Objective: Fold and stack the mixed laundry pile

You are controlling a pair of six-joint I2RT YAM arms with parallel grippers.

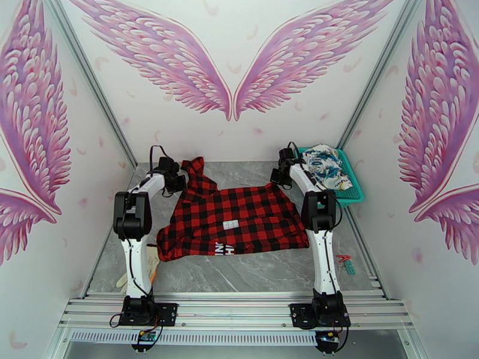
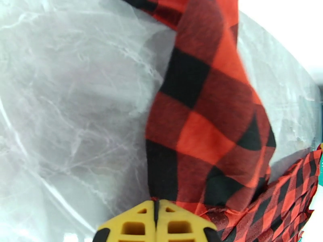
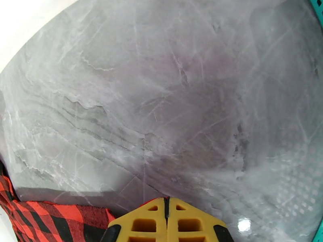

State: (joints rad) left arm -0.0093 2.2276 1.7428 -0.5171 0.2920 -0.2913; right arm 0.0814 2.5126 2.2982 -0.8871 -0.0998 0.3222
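From the top camera, I have the check shirt (image 1: 233, 222) spread on the counter (image 1: 239, 276), with most of it lying on the base side of both pincers. Both arms are stretched far forward with their forearms low. The left pincer (image 1: 176, 179) has the shirt's sleeve standing up just to its right. The right pincer (image 1: 280, 173) sits at the shirt's far right corner. The white garment (image 1: 326, 164) lies in the basket (image 1: 354, 197), just right of the right pincer.

On the left wrist camera, the left pincer (image 2: 155, 201) is clamped on a strip of the check shirt (image 2: 202, 130), which rises ahead of the tips, off the counter (image 2: 72, 117).

On the right wrist camera, the right pincer (image 3: 166, 198) is closed with what looks like a thin red edge nipped at its tip. The rest of the shirt (image 3: 40, 220) trails to its left, and bare counter (image 3: 181, 97) lies ahead.

I judge this to be the first fold. I'd carry both corners back together at equal height, keeping the cloth taut. I'd go slowly, because the right grip looks shallow.
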